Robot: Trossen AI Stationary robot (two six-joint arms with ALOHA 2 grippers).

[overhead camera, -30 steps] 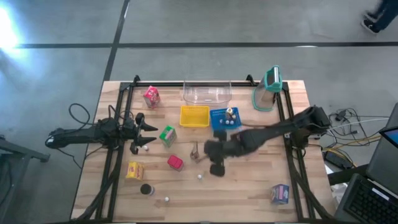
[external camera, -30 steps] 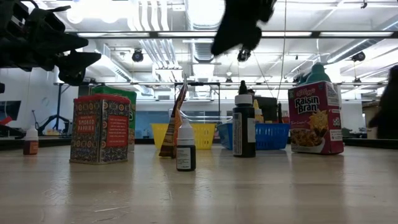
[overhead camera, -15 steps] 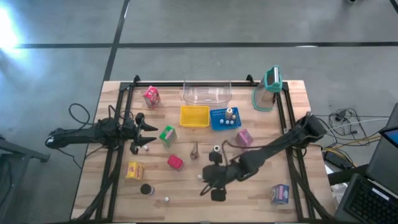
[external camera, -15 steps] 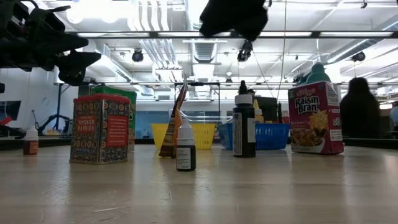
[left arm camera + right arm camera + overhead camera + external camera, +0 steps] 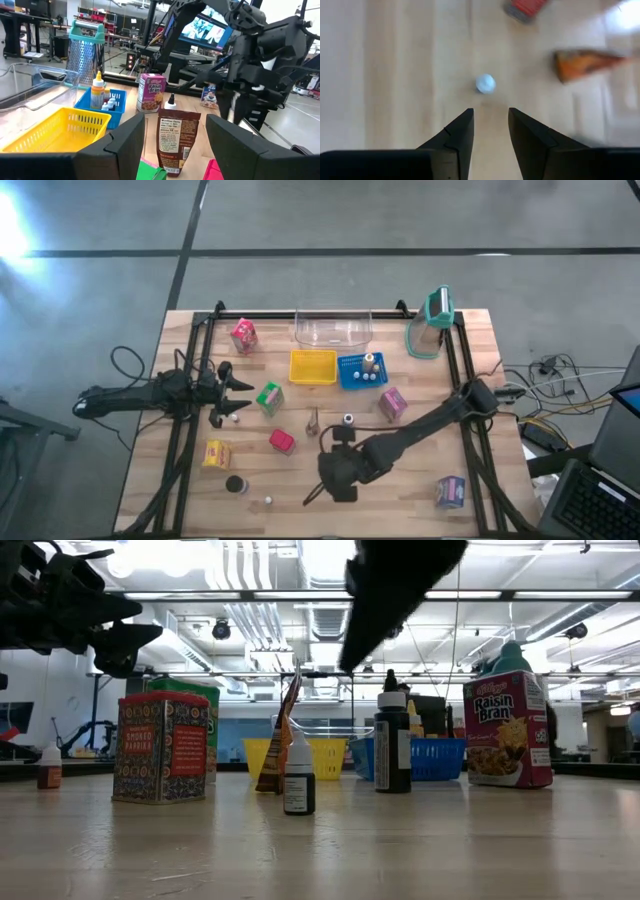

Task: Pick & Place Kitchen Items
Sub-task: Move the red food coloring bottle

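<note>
Right gripper (image 5: 490,135) swung from blue basket (image 5: 360,370) toward near-centre surface (image 5: 400,490), fingers apart over white-capped bottle (image 5: 485,83); left gripper (image 5: 172,142) idle, fingers apart; most kitchen items unsorted.

two baskets (image 5: 335,368) side by side, cartons (image 5: 269,397) scattered around

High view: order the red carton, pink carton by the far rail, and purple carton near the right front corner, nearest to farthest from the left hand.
1. Red carton, toward the table's middle, nearest to the left hand.
2. Pink carton, at the far rail.
3. Purple carton, right front corner, clearly farthest.

The first two are fairly close.
</note>
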